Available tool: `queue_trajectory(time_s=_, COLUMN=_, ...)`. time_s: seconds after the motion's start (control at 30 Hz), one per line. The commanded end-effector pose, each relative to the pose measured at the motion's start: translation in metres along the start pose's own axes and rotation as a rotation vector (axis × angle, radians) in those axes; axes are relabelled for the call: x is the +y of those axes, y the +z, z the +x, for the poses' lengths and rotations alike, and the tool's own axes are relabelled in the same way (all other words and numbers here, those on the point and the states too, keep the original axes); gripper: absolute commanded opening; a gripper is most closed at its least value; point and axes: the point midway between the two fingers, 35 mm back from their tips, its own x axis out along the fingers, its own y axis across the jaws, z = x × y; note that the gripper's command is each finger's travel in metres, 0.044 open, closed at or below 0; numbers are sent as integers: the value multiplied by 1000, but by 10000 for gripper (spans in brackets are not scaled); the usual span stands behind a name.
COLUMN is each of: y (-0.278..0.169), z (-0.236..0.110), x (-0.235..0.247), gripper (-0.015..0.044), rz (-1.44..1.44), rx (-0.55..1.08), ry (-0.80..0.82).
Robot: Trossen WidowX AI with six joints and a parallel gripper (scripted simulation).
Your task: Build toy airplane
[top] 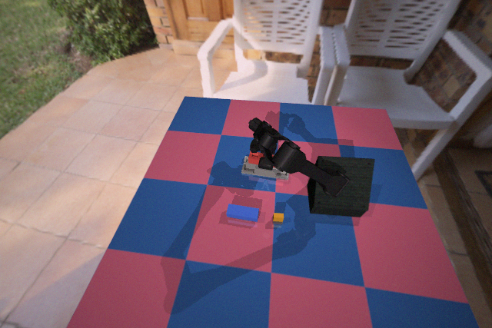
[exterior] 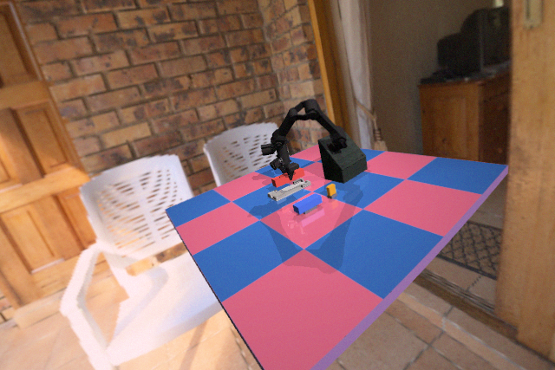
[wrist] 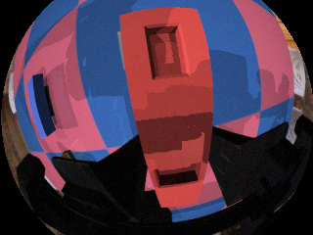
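My gripper [top: 259,157] [exterior: 288,172] [wrist: 172,131] is shut on the red fuselage [top: 253,159] [exterior: 286,178] [wrist: 171,98]. Its two top sockets face the wrist camera. I hold the fuselage low over the grey jig [top: 267,172] [exterior: 286,191], lengthwise along the cradle. I cannot tell whether it touches the cradle. In the wrist view the fuselage hides almost all of the jig. The blue wing [top: 242,212] [exterior: 307,204] [wrist: 45,106] lies flat on the table in front of the jig. The small orange tail fin [top: 277,217] [exterior: 331,189] lies beside the wing.
The arm's dark base block [top: 346,193] [exterior: 344,163] stands right of the jig. The checkered table [top: 317,300] [exterior: 313,308] ends close behind the jig, with two white chairs [top: 277,18] beyond its far edge.
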Motion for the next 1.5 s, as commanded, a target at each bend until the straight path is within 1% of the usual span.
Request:
queue_trajectory(time_s=0.0, y=2, z=4, x=-1, gripper=195, rz=-1, rx=-3, ry=-3)
queue_trajectory(time_s=0.63, y=1, z=34, x=-1, gripper=195, rz=-1, rx=-2, ry=-1)
queue_trajectory(time_s=0.77, y=1, z=37, x=-1, gripper=195, rz=-1, rx=-2, ry=-1)
queue_trajectory(time_s=0.93, y=2, z=36, x=0, gripper=161, rz=-13, rx=4, ry=-6)
queue_trajectory(time_s=1.1, y=2, z=36, x=0, gripper=30, rz=-13, rx=4, ry=-6)
queue_trajectory(time_s=1.47, y=2, z=36, x=0, gripper=319, rz=-13, rx=4, ry=-6)
